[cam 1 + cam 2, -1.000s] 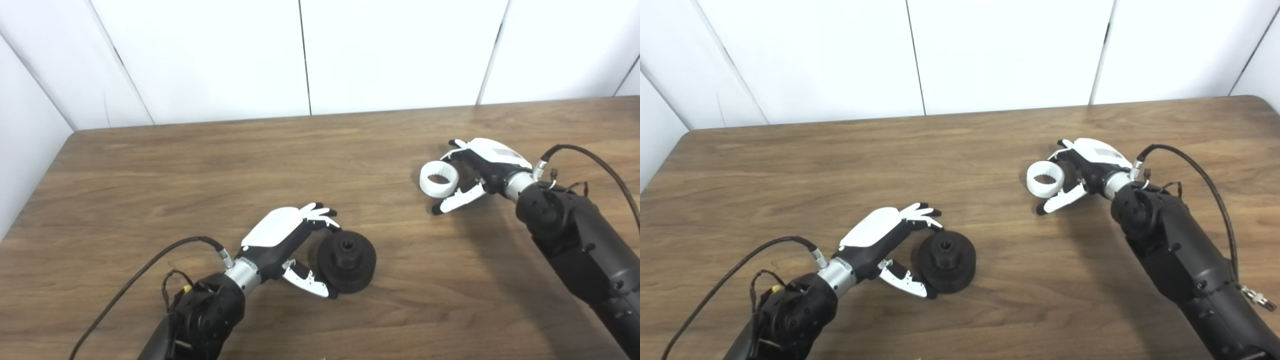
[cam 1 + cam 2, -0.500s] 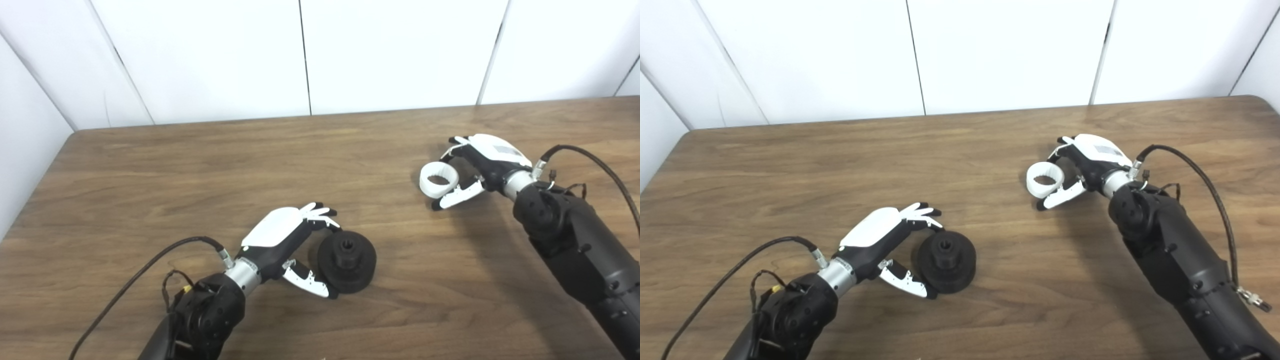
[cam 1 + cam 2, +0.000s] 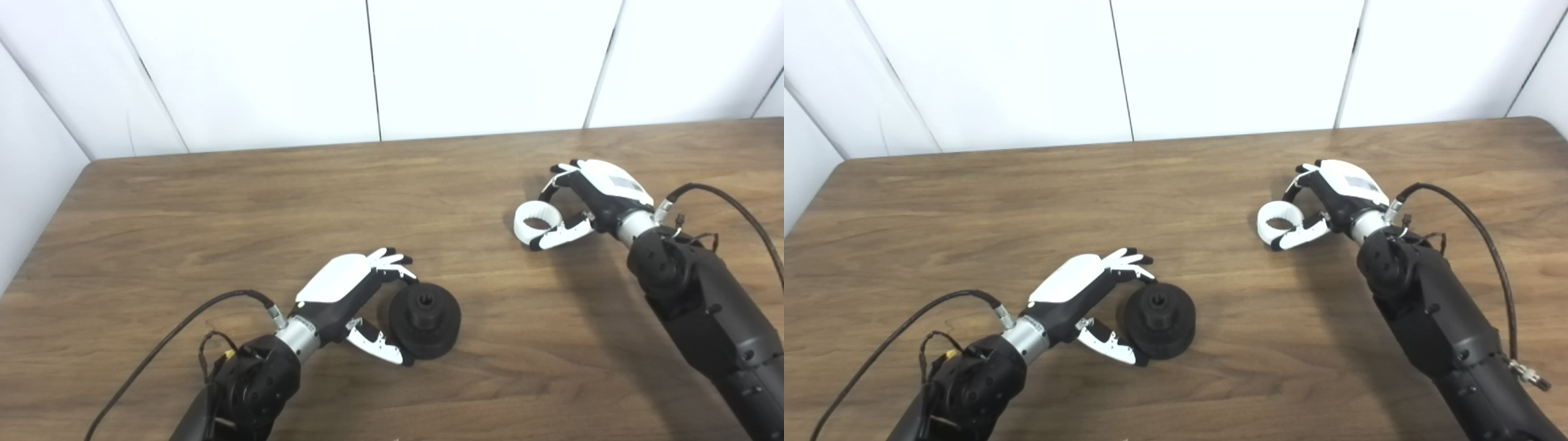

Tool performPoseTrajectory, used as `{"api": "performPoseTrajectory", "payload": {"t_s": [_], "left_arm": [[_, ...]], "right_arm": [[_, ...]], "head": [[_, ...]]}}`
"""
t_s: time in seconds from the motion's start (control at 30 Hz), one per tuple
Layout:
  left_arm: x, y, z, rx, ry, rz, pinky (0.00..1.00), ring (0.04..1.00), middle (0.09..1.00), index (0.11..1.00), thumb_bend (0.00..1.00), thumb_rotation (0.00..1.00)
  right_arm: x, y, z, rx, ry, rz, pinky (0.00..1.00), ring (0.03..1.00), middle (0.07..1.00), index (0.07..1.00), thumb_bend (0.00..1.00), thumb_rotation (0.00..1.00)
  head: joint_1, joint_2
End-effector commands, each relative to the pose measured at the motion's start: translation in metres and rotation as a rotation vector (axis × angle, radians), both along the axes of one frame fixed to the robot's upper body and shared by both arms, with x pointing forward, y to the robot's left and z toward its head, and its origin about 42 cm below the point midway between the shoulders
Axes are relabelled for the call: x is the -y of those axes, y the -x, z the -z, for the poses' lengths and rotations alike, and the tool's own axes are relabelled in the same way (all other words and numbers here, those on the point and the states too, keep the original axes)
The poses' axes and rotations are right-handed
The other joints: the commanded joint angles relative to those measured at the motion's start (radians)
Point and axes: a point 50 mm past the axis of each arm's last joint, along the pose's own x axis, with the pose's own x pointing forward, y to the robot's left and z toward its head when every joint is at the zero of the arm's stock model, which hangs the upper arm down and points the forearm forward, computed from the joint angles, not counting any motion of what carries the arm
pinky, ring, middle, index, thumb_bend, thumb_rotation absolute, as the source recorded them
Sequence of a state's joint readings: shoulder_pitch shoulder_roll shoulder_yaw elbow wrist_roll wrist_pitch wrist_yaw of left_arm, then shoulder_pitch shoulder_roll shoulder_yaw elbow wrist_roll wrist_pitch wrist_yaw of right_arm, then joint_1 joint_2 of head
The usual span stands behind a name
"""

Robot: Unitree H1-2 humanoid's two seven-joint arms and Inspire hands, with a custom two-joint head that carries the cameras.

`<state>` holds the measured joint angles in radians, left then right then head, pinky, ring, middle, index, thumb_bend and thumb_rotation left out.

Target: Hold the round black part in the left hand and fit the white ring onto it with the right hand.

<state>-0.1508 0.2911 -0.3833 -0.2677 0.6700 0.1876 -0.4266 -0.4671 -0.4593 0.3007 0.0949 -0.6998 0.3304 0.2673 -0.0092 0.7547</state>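
Observation:
The round black part [image 3: 425, 320] lies flat on the wooden table [image 3: 184, 208], near the front centre. My left hand [image 3: 358, 300] is open against its left side, fingers by the far rim and thumb by the near rim, not lifting it. The white ring [image 3: 531, 222] rests on the table at the right. My right hand [image 3: 582, 199] is closed on it, fingers curled on its far right edge and thumb pressed on its near edge. Both also show in the right eye view: the black part [image 3: 1160, 318] and the ring [image 3: 1277, 222].
White wall panels [image 3: 367, 67] stand along the table's far edge. The table's left edge [image 3: 43, 239] runs beside a white side wall. Black cables [image 3: 159, 343] trail from both wrists.
My right hand has shifted a little farther back and its thumb has closed in onto the ring's near edge. The ring has hardly moved. My left hand and the black part have not moved.

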Motion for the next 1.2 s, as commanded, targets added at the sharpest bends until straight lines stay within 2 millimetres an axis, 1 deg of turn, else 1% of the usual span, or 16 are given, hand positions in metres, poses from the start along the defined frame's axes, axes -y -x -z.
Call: {"api": "performPoseTrajectory", "payload": {"t_s": [0.0,0.53,0.57,0.6,0.63,0.73,0.97,1.17], "left_arm": [[-0.003,-0.001,-0.002,-0.011,-0.011,-0.007,0.90,0.991,0.929,0.686,0.85,0.24],[-0.004,-0.001,-0.003,-0.013,-0.011,-0.011,0.89,0.991,0.933,0.689,0.84,0.24],[-0.004,-0.001,-0.003,-0.014,-0.010,-0.010,0.89,0.993,0.935,0.689,0.84,0.24],[-0.004,0.000,-0.003,-0.016,-0.008,-0.010,0.89,0.993,0.935,0.689,0.84,0.24],[-0.004,0.000,-0.003,-0.016,-0.006,-0.009,0.89,0.995,0.935,0.690,0.84,0.24],[-0.004,0.000,-0.003,-0.016,-0.005,-0.009,0.89,0.994,0.934,0.687,0.84,0.24],[-0.004,-0.001,-0.002,-0.014,-0.008,-0.007,0.89,0.991,0.933,0.688,0.84,0.25],[-0.003,-0.001,-0.002,-0.015,-0.008,-0.009,0.89,0.990,0.932,0.690,0.84,0.24]], "right_arm": [[-0.001,-0.008,-0.023,0.101,-0.008,-0.018,1.00,1.000,0.924,0.592,0.83,0.30],[0.000,-0.007,-0.019,0.110,-0.021,-0.024,1.00,1.000,0.917,0.573,0.81,0.26],[0.000,-0.007,-0.018,0.111,-0.023,-0.025,1.00,1.000,0.916,0.524,0.64,0.20],[0.000,-0.007,-0.018,0.115,-0.026,-0.024,1.00,1.000,0.916,0.508,0.58,0.18],[0.000,-0.007,-0.018,0.118,-0.030,-0.023,1.00,1.000,0.915,0.499,0.56,0.17],[0.000,-0.006,-0.019,0.125,-0.038,-0.020,1.00,1.000,0.912,0.490,0.53,0.15],[0.000,-0.005,-0.022,0.130,-0.045,-0.024,1.00,1.000,0.908,0.489,0.52,0.15],[0.001,-0.002,-0.031,0.129,-0.070,-0.039,1.00,1.000,0.905,0.489,0.52,0.15]], "head": [[-0.001,0.001],[-0.003,0.007],[-0.003,0.007],[-0.003,0.007],[-0.003,0.007],[-0.003,0.007],[-0.004,0.006],[-0.004,0.007]]}}
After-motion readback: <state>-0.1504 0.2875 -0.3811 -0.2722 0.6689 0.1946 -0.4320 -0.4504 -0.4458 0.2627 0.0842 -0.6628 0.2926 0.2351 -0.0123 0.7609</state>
